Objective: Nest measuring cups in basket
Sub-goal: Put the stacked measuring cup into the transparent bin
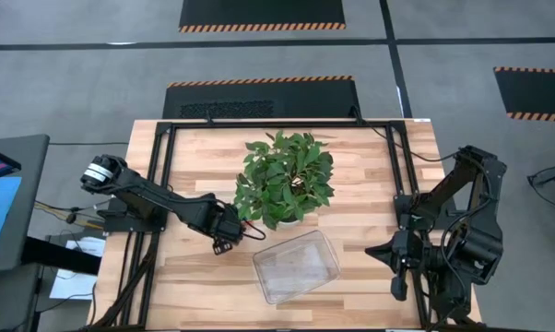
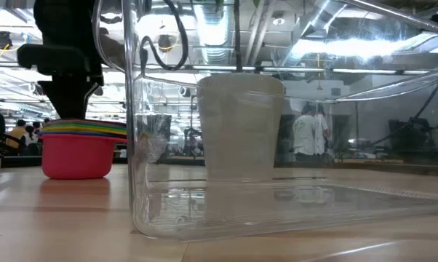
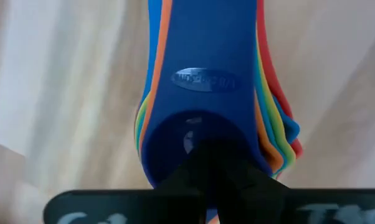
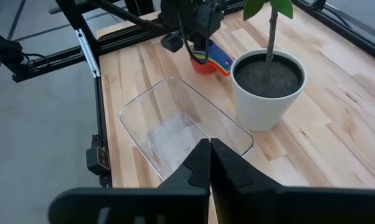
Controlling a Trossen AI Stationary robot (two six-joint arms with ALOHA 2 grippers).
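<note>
while nested cups (image 2: 77, 149) stand beside the basket (image 2: 135, 182), left claw (image 1: 224, 242) is just above them.

high view looks straight down on the table (image 1: 204, 286); low view sits at tabletop level against the basket (image 2: 277, 211); both wrist views face the nested measuring cups (image 4: 209, 61).

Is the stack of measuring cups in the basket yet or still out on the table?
Out. The nested measuring cups stand on the wooden table beside the basket, under the left gripper; the basket holds nothing.
</note>
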